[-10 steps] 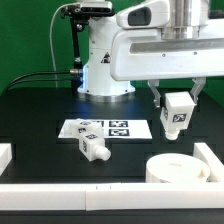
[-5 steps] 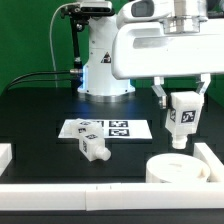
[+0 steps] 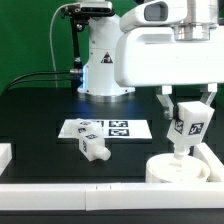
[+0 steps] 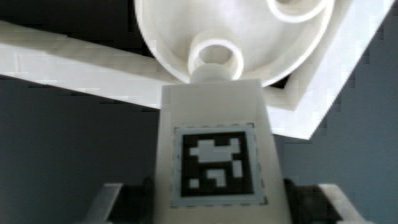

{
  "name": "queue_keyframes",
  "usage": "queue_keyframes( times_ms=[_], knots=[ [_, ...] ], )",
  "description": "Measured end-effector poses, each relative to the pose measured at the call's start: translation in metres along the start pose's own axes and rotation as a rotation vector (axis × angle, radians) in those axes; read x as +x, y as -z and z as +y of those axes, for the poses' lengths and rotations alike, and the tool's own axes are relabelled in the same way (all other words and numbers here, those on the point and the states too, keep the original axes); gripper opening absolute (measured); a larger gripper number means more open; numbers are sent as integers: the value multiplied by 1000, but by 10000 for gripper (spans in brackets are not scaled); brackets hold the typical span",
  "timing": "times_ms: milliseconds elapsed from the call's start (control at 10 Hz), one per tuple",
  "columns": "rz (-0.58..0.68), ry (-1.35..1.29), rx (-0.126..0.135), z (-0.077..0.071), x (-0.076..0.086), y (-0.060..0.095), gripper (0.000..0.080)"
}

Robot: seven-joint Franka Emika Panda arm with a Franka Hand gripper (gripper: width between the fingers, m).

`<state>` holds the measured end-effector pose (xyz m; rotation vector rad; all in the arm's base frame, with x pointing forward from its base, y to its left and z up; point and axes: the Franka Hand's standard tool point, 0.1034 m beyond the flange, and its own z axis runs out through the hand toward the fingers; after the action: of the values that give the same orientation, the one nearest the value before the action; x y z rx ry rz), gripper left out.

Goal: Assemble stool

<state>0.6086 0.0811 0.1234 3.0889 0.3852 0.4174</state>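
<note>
My gripper [image 3: 186, 112] is shut on a white stool leg [image 3: 187, 127] that bears a black-and-white tag, and holds it upright but a little tilted. The leg's lower tip hangs just above the round white seat [image 3: 172, 169], which lies on the black table at the exterior view's right front. In the wrist view the leg [image 4: 217, 130] fills the middle between my fingers [image 4: 116, 203], and its round end points at the seat [image 4: 214, 30]. A second tagged leg [image 3: 92, 148] lies on its side on the table left of centre.
The marker board [image 3: 115, 128] lies flat behind the loose leg. White border rails run along the front [image 3: 80, 196], at the right [image 3: 211, 157] and at the left [image 3: 5, 155]. The robot's white base [image 3: 104, 60] stands at the back.
My gripper has carried the leg to the exterior view's right and a little down, from beside the marker board to just over the seat. The leg now tilts slightly.
</note>
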Motion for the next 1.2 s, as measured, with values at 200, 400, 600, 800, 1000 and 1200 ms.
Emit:
queue_keyframes(
  times_ms=[200, 400, 600, 800, 1000, 1200],
  knots=[
    [-1, 0, 0, 0, 0, -1, 338],
    [4, 2, 0, -2, -4, -10, 338],
    [-4, 7, 1, -4, -6, -18, 338],
    [-7, 10, 2, -7, -6, -23, 338],
    [-13, 11, 3, -8, -8, -27, 338],
    [-11, 11, 1, -3, -6, -30, 338]
  ],
)
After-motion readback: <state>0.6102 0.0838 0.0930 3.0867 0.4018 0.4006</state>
